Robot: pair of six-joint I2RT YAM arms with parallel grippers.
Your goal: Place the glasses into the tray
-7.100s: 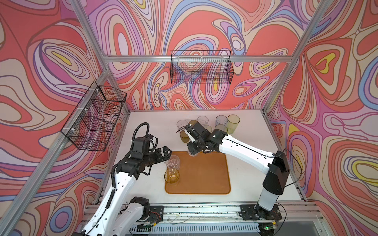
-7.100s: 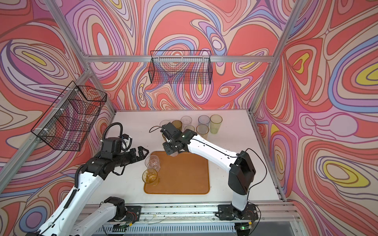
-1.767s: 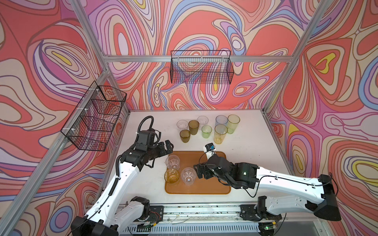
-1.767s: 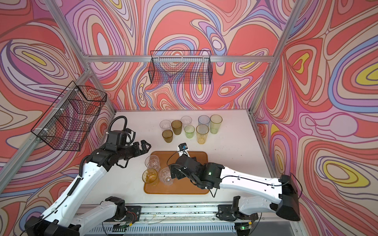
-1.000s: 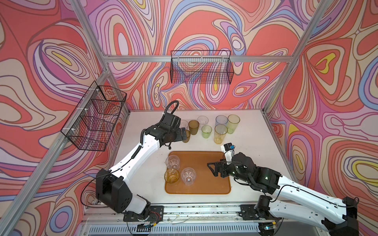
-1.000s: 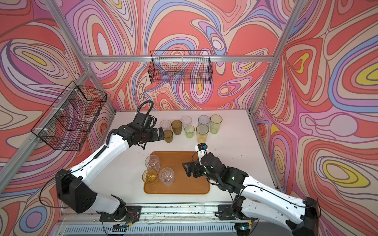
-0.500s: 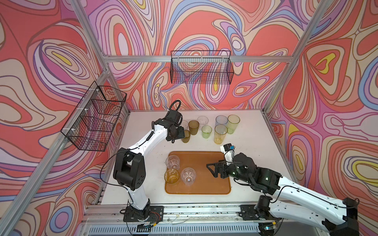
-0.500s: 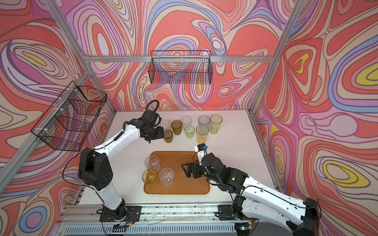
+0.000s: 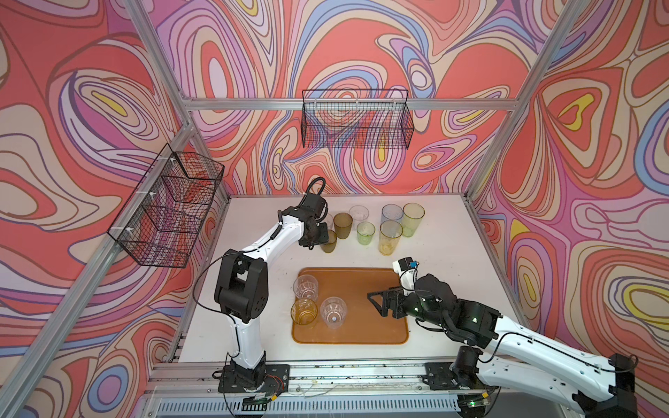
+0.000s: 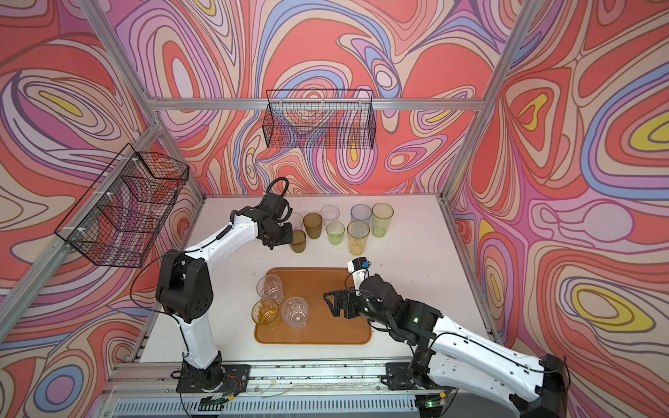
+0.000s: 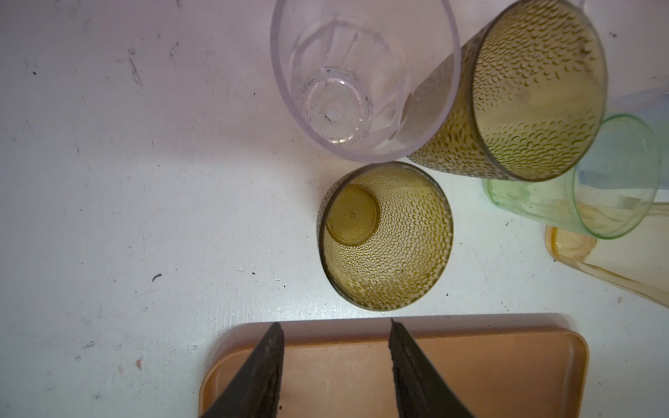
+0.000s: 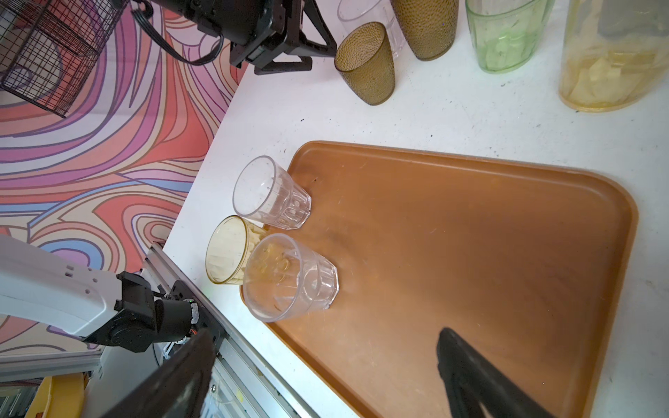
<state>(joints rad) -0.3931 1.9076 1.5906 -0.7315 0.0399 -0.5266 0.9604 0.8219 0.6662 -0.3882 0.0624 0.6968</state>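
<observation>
Three of the glasses [image 9: 333,316] stood in the tray [image 9: 356,327], grouped at its left end in both top views: two clear faceted ones and an amber glass [image 9: 304,312]. Eight more stood clustered on the table [image 9: 434,249] beyond the tray's far edge. The left gripper [image 11: 333,325] hung low just beside the short olive-brown glass [image 11: 385,235], its jaws partly apart with nothing between them. The right gripper [image 9: 376,305] hovered over the tray's bare middle, jaws wide and empty.

three glasses [image 9: 305,287] upright on tray [image 9: 362,327], seemingly eight beyond.
</observation>
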